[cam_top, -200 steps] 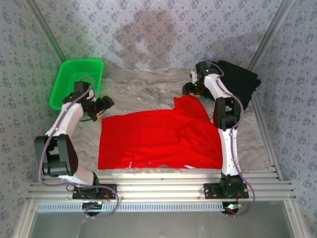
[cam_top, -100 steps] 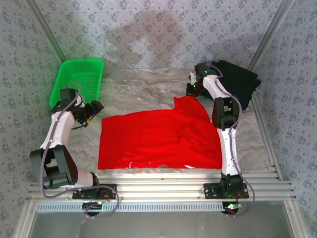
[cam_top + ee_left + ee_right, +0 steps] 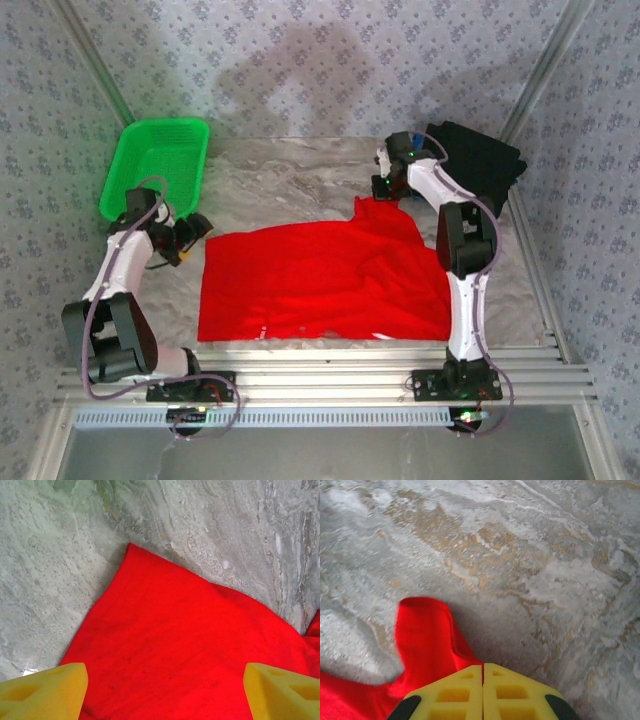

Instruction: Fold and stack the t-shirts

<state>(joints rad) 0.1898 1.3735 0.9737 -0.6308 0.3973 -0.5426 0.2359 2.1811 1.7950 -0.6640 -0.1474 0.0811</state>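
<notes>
A bright red t-shirt point(image 3: 320, 280) lies spread across the middle of the table, rumpled on its right half. My right gripper point(image 3: 388, 190) is at the shirt's far right corner, shut, with a thin edge of red cloth pinched between its yellow fingers point(image 3: 460, 690); a raised flap of the red t-shirt point(image 3: 425, 635) stands just left of them. My left gripper point(image 3: 195, 228) hovers open by the shirt's far left corner. In the left wrist view its yellow fingertips point(image 3: 45, 690) stand wide apart over the red t-shirt point(image 3: 185, 645). A folded black t-shirt point(image 3: 485, 165) lies at the back right.
A green mesh basket point(image 3: 155, 165) stands at the back left, just behind the left arm. The marbled table surface point(image 3: 290, 180) is bare behind the red shirt. Metal rails point(image 3: 320, 375) run along the near edge.
My right gripper has shut on the shirt's far right corner and risen slightly. The left arm drew back to the left, then settled by the shirt's far left corner, still open.
</notes>
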